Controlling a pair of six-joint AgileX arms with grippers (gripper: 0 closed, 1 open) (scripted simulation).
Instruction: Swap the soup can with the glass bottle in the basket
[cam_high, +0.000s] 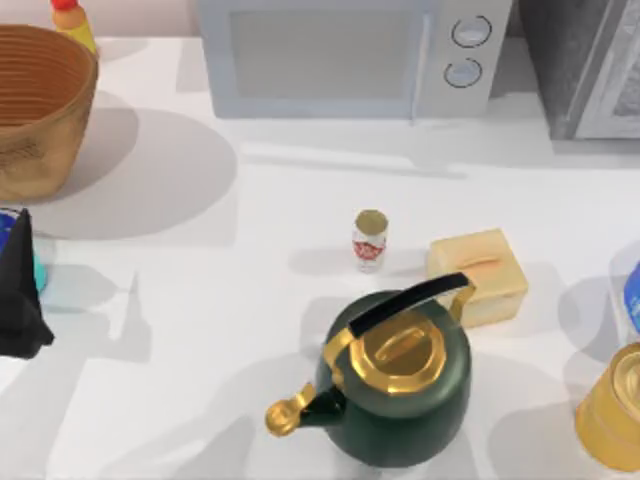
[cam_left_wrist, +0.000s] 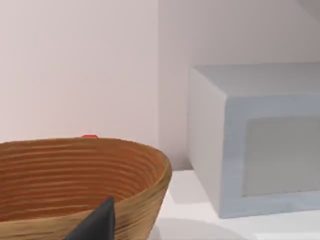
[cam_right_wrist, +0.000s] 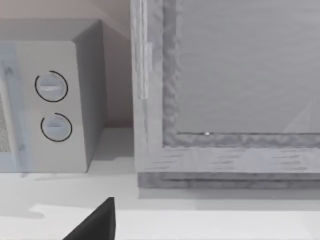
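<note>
Glass bottle (cam_high: 370, 240) upright mid-table, just at 12 o'clock of the kettle (cam_high: 400, 385). Basket (cam_high: 40, 110) at 10 o'clock, cut by the frame. Soup can (cam_high: 38, 272) at 9 o'clock, mostly hidden behind left gripper (cam_high: 20, 290); grip impossible to tell. Right gripper's fingertip (cam_right_wrist: 97, 222) barely seen.

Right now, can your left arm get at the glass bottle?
Probably yes: the left gripper sits at the table's left edge, with bare tabletop between it and the glass bottle; the kettle stands nearer the camera.
</note>
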